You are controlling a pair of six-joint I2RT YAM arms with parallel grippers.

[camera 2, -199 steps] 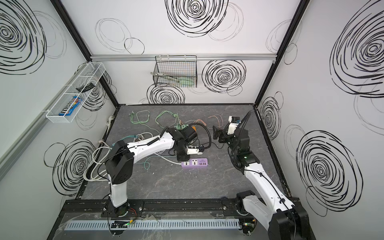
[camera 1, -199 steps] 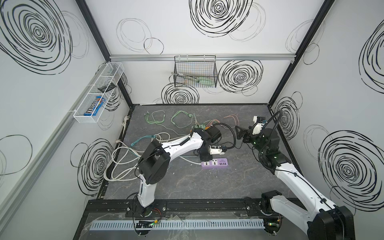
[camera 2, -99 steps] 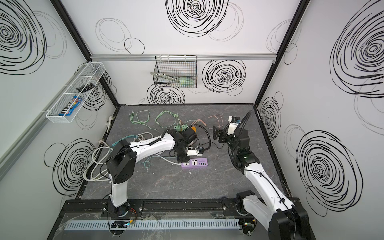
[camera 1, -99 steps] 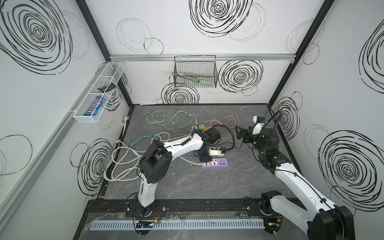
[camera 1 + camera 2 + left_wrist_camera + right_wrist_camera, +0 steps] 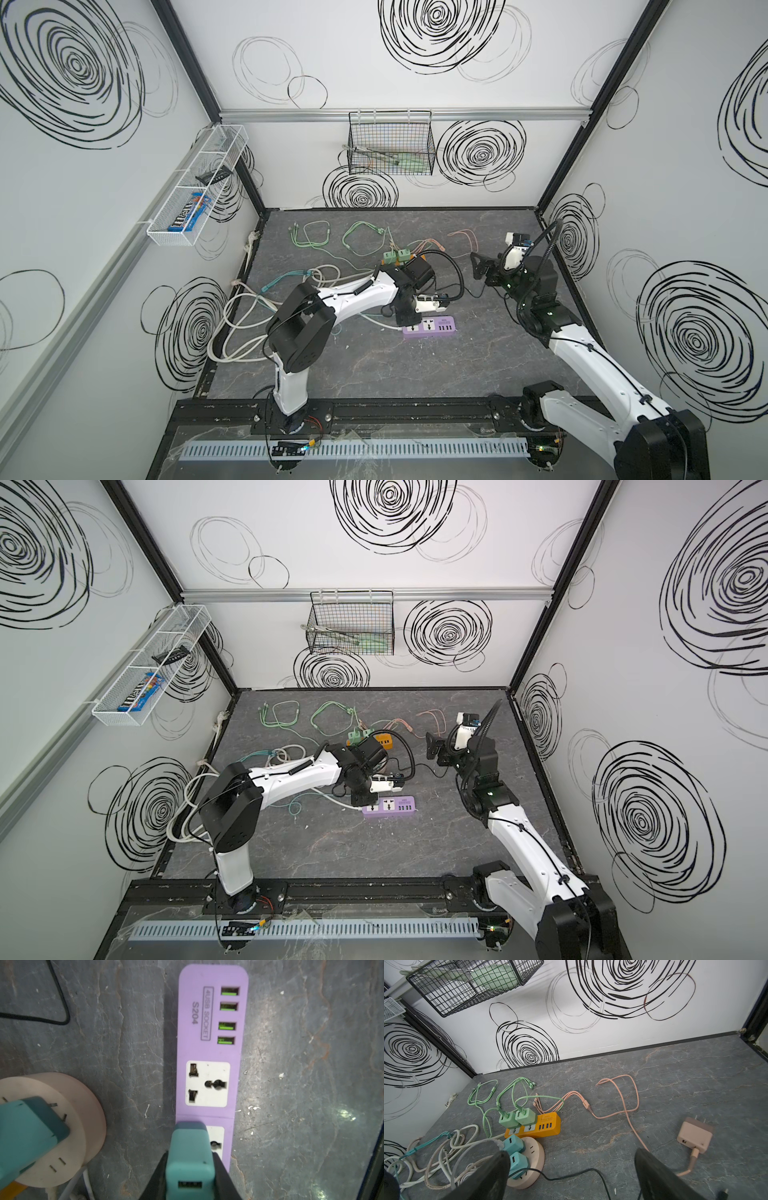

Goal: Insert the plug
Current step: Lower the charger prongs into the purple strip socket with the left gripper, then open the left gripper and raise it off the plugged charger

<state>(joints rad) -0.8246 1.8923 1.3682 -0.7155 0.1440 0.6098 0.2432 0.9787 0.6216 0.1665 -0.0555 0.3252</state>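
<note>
In both top views the left gripper points down at the cable end of the purple power strip, which lies flat near the middle of the table; the plug itself is hidden under it there; the right gripper hangs raised, well apart from the strip, jaws spread wide.

In the left wrist view the black fingers are clamped narrowly on either side of the teal plug, which stands over the strip's nearer socket and covers part of it; whether the prongs are in cannot be told; a round hub sits beside the strip.

In the right wrist view the wide jaws frame table crossed by a black cable; a pink charger lies near one finger.
</note>
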